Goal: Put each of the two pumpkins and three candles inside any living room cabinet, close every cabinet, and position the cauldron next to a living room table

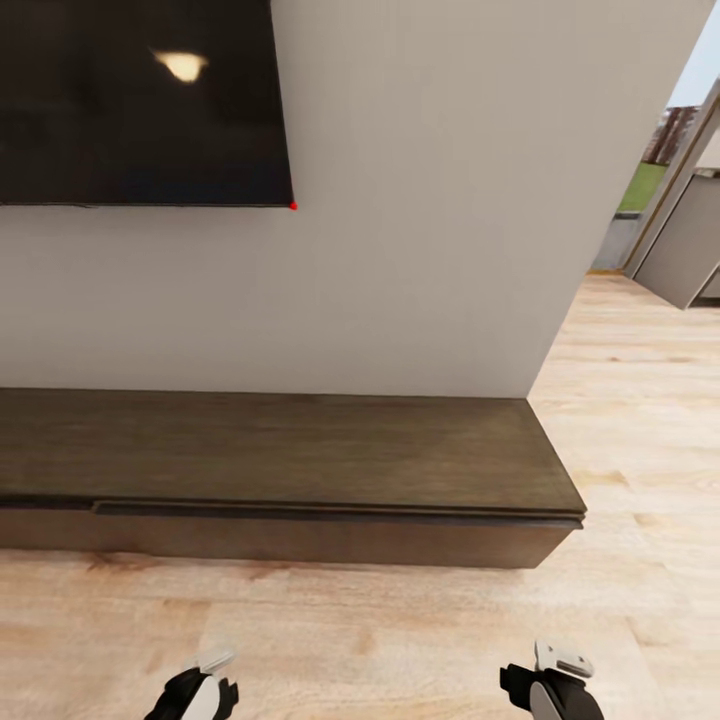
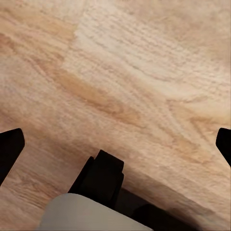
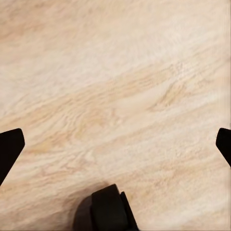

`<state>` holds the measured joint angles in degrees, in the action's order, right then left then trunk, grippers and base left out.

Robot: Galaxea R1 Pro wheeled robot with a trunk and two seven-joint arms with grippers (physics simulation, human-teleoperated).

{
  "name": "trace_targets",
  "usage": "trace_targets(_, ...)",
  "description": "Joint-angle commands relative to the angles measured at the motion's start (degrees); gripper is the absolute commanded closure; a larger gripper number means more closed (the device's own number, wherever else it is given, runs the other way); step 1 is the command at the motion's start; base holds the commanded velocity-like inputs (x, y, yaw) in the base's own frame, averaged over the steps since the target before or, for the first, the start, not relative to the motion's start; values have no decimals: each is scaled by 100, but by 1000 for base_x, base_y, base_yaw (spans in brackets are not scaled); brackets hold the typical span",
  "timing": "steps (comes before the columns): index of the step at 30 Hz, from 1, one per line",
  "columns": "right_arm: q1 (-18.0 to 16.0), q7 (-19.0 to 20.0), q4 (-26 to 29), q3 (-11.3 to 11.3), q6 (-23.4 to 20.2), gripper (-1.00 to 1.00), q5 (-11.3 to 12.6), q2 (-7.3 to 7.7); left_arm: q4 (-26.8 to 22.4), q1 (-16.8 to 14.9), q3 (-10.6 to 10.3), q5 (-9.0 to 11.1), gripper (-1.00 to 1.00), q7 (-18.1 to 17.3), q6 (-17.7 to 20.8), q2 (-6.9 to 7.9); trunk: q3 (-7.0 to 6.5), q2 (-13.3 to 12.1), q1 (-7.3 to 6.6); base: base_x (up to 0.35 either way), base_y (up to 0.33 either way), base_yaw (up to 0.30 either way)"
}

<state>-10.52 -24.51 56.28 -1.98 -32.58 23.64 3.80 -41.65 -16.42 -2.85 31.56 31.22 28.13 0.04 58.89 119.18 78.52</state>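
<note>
The long, low dark-brown cabinet (image 1: 280, 450) runs along the pale wall ahead of me, and its right end stops at the wall's corner. Its fronts look shut, with a thin stepped strip along the top front edge. My left gripper (image 1: 200, 690) and right gripper (image 1: 550, 685) hang low over the plank floor in front of it. In the left wrist view the left gripper (image 2: 115, 144) is open with nothing between its fingertips (image 2: 9, 147). The right gripper (image 3: 115, 144) is likewise open and empty above bare floor. The pumpkins, candles, cauldron and table are out of view.
A dark TV screen (image 1: 140, 100) hangs on the wall above the cabinet. Light wood floor (image 1: 640, 420) stretches past the cabinet's right end toward a glass door (image 1: 680, 230). A black part of my own body (image 2: 101, 178) shows low in the left wrist view.
</note>
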Motion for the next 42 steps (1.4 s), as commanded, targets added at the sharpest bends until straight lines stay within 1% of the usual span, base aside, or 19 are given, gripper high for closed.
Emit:
trace_targets(1, -2, -54, -9, -15, 6, -100, 50, 7, 17, -1, -33, 32, -100, 50, -25, 2, -14, -39, -23, 0, 0, 0)
trace_targets(3, -2, -56, -28, -9, 53, -100, 50, 7, 66, -1, -51, 21, -100, 51, -74, 1, -50, -120, -67, 0, 0, 0)
trace_targets(5, -2, -55, -79, -6, 214, -100, 41, 7, 184, -1, -52, 10, -100, 51, -175, 3, -86, -200, -111, 0, 0, 0)
trace_targets(9, -2, -60, -213, -45, 478, -100, 28, -7, 435, -1, -49, 3, -100, 51, -505, 4, -157, -360, -199, 0, 0, 0)
trace_targets(16, -2, -57, -312, -57, 555, -100, 19, -11, 489, -1, -54, -1, -100, 47, -591, 4, -283, -641, -353, 0, 0, 0)
trace_targets(18, -2, -55, -329, -57, 639, -100, 18, -11, 490, -1, -56, -1, -100, 50, -609, 4, -319, -721, -397, 0, 0, 0)
trace_targets(23, -2, -54, -410, -61, 822, -100, 22, -11, 551, -1, -61, 3, -100, 43, -878, 3, -409, -922, -507, 0, 0, 0)
trace_targets(31, -2, -54, -586, -71, 1053, -100, 26, -11, 612, -1, -60, -8, -100, 42, -922, 2, -552, -1243, -682, 0, 0, 0)
trace_targets(42, -2, -56, -601, -75, 1086, -100, 19, -16, 614, -1, -64, -9, -100, 43, -930, -4, -750, -1684, -924, 0, 0, 0)
